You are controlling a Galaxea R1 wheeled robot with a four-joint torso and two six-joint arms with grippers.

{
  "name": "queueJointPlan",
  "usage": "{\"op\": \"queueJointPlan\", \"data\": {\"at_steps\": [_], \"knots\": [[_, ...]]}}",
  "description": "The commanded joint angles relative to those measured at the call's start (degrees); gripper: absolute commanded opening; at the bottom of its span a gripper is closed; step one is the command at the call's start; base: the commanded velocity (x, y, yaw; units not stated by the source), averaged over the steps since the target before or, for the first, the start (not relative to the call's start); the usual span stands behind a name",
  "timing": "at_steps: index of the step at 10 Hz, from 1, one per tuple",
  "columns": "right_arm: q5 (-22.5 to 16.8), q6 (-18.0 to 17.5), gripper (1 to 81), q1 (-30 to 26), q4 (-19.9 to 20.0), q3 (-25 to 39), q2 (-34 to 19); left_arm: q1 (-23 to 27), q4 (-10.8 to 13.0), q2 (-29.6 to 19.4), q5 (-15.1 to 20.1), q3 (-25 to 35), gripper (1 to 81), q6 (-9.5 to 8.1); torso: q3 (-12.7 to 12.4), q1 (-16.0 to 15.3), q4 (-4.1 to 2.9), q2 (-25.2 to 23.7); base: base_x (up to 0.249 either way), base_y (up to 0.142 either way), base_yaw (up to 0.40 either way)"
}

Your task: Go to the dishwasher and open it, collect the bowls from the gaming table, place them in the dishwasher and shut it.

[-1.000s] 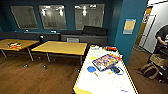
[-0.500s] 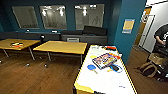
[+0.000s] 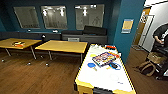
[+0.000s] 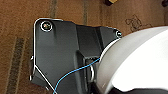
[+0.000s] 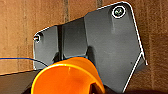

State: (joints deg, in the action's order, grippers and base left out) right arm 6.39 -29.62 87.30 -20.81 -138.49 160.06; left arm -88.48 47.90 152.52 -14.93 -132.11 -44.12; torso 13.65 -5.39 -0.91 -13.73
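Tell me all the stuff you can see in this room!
White table: one, white top with yellow edge, in front, right of centre.
Game box: one, colourful, on the white table.
Blue paddle: one, light blue, on the white table beside the box.
Dark paddle: one, dark, on the other side of the box.
Yellow tables: two, wooden tops, left of the white table.
Windows: three, on the dark blue back wall.
Floor: brown wood.
Person: one, far right edge.
White bowl: one, large in the left wrist view.
Orange bowl: one, large in the right wrist view.
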Motion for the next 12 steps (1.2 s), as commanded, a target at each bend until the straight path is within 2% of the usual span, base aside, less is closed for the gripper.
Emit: {"op": "queueJointPlan", "data": {"at_steps": [1, 12], "knots": [[-2.26, 0.18, 1.0, -2.17, -1.25, -0.28, -0.07, 1.86, 1.15, -1.07, 0.61, 0.18, 1.0, 0.26, 0.00, 0.00, 0.00, 0.00, -0.120, 0.000, 0.000], [-2.26, 0.27, 1.0, -2.17, -1.78, -0.81, 0.81, 1.60, 1.85, -0.72, 0.70, 0.18, 1.0, 0.26, 0.00, 0.00, 0.00, 0.00, -0.145, 0.000, 0.000]]}}
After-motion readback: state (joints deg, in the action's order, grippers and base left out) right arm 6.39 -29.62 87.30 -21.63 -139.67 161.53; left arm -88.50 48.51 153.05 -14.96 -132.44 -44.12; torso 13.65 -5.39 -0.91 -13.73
